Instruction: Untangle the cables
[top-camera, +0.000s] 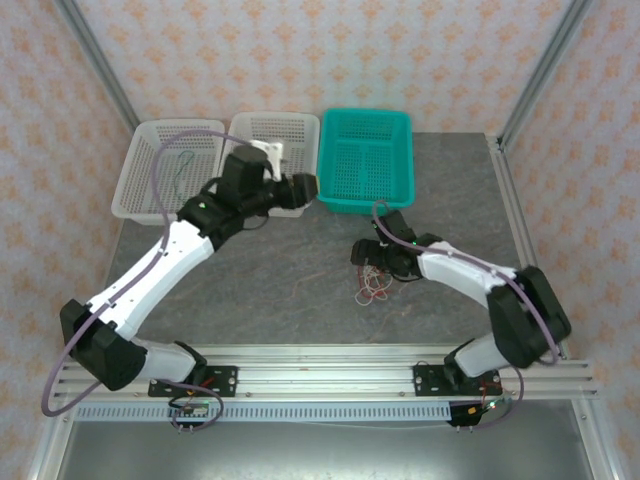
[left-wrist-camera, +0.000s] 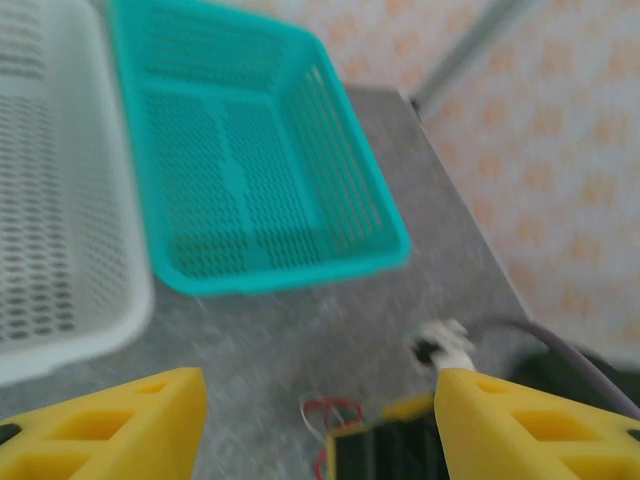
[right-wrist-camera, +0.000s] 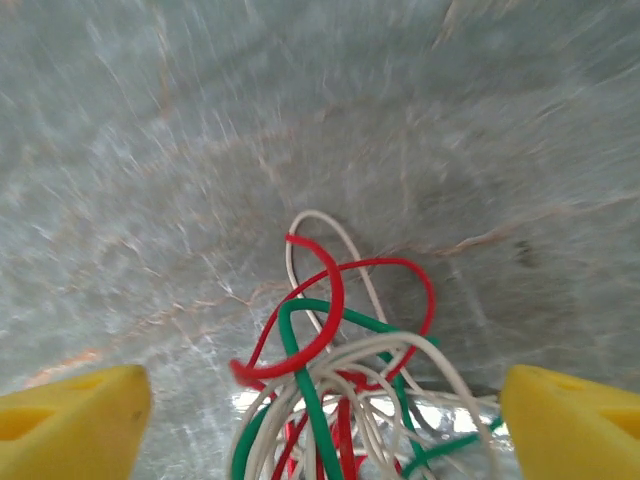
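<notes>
Looking from above, you see a thin green wire (top-camera: 181, 176) in the leftmost white basket (top-camera: 130, 196); the tangled cables (top-camera: 372, 290) lie on the table (top-camera: 280, 280) beneath your right gripper (top-camera: 371, 263). On the left wrist, your left gripper (left-wrist-camera: 320, 410) stands spread with nothing between, facing the teal basket (left-wrist-camera: 280, 275). On the right wrist, yellow fingers (right-wrist-camera: 70, 420) are parted either side of the tangle.

Glossy plastic-coated cables (right-wrist-camera: 345, 380), perforated plastic teal basket (left-wrist-camera: 280, 272), matt stone-look table (right-wrist-camera: 200, 150)
</notes>
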